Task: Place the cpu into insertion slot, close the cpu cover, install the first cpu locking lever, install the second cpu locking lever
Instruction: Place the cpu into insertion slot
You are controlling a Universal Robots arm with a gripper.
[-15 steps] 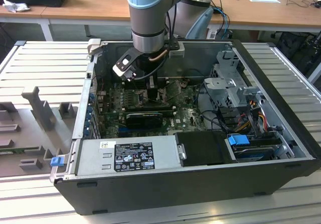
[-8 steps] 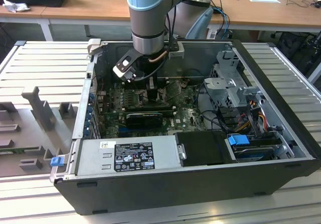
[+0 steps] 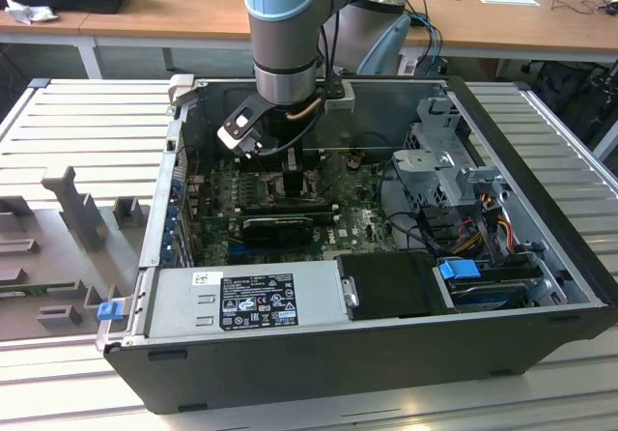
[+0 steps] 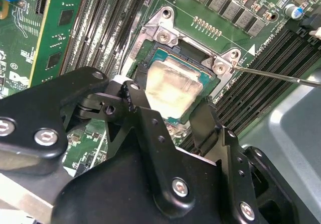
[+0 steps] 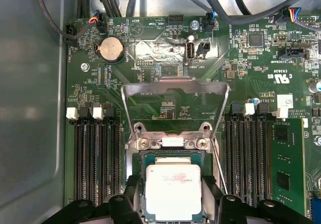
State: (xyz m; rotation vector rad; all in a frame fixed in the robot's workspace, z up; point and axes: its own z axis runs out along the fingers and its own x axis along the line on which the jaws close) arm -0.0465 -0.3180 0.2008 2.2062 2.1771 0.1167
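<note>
The arm is lowered into the open computer case (image 3: 386, 363) in the exterior view, so that the gripper (image 3: 290, 165) is brought straight down over the green motherboard (image 3: 359, 224). In both wrist views the cpu (image 5: 173, 191) (image 4: 173, 86) is seen lying flat inside the insertion slot (image 4: 181, 48), pale metal top upward and edges square with the socket rim. The gripper (image 5: 173, 196) is drawn narrow around it: the black fingers (image 5: 210, 194) are pressed against two opposite edges of the chip, judged to be a clamping hold, so that it is kept level and centred while seated. The cpu cover (image 5: 175, 87) is tipped back on its hinge, away from the socket and well clear of the fingers, which is why the slot is left open from above. A thin locking lever (image 4: 276, 76) is seen swung out beside the socket near the memory slots (image 5: 95, 153), not hooked down; it is left free because the cover cannot be clamped until it is lowered. The placing step is judged nearly done, with the cover and both levers not yet dealt with
</note>
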